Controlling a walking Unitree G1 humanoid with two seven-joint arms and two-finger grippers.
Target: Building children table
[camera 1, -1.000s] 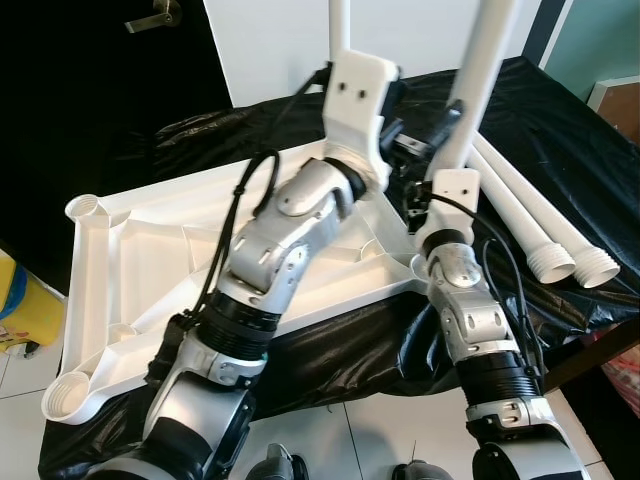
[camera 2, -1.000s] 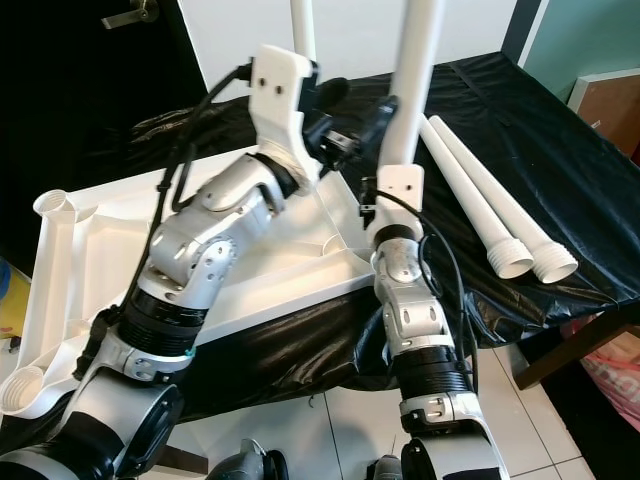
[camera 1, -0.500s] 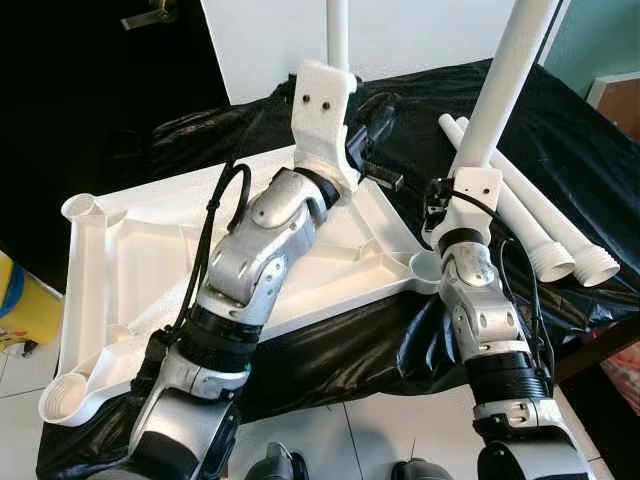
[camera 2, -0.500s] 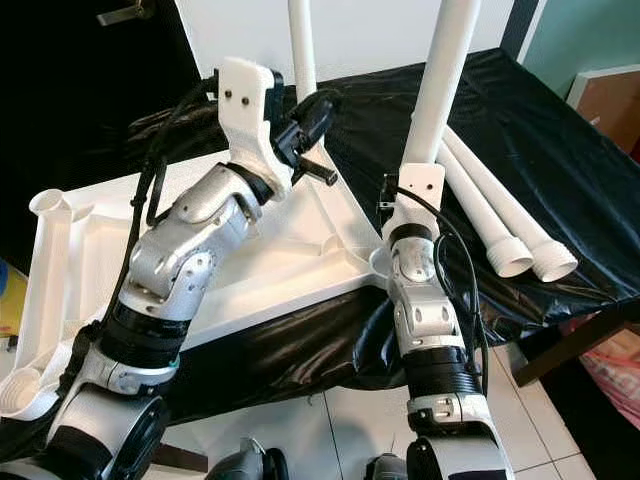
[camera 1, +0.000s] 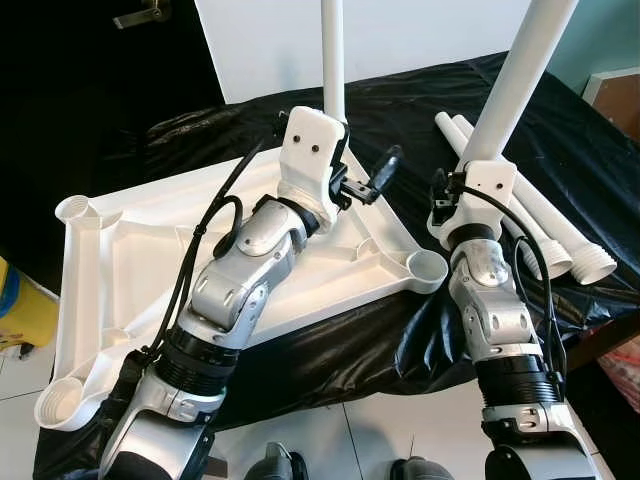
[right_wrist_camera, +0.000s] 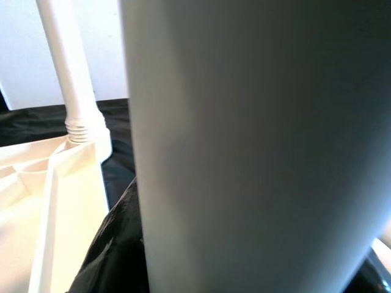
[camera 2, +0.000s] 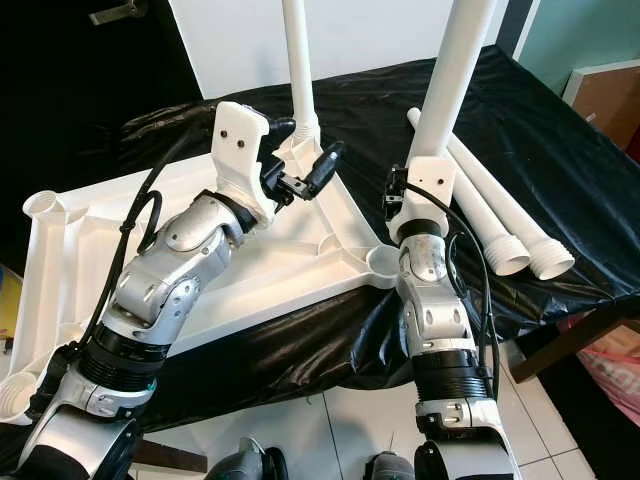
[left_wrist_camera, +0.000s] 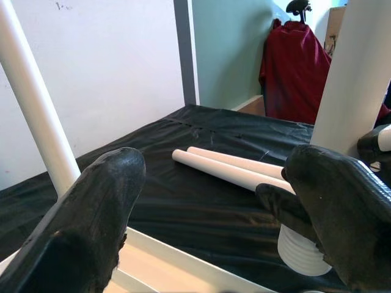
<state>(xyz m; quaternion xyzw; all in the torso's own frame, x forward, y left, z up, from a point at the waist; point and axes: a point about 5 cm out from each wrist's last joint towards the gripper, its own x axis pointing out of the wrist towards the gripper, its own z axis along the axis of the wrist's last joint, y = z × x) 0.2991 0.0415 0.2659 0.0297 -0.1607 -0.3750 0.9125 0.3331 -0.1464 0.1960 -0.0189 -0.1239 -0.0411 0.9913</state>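
Observation:
The white table top [camera 1: 130,250] lies upside down on a black cloth. One white leg [camera 1: 332,60] stands upright in its far corner socket. My right gripper [camera 1: 452,188] is shut on a second white leg [camera 1: 520,80], holding it slightly tilted just above and beyond the near right corner socket [camera 1: 428,265]. This leg [right_wrist_camera: 256,146] looms close in the right wrist view. My left gripper [camera 2: 302,152] hovers open over the table top between the two legs, holding nothing. Its fingers [left_wrist_camera: 91,226] frame two spare legs [left_wrist_camera: 232,168].
The two spare legs [camera 1: 545,225] lie side by side on the cloth at the right, threaded ends toward me. A yellow object [camera 1: 20,310] sits on the tiled floor at the left. A brown box [camera 1: 612,90] stands far right, and a red garment [left_wrist_camera: 293,67] hangs beyond.
My left gripper has come away from the held leg, drawn back leftward and lower, and stands open. The right gripper has carried the leg to the right, away from the near right socket.

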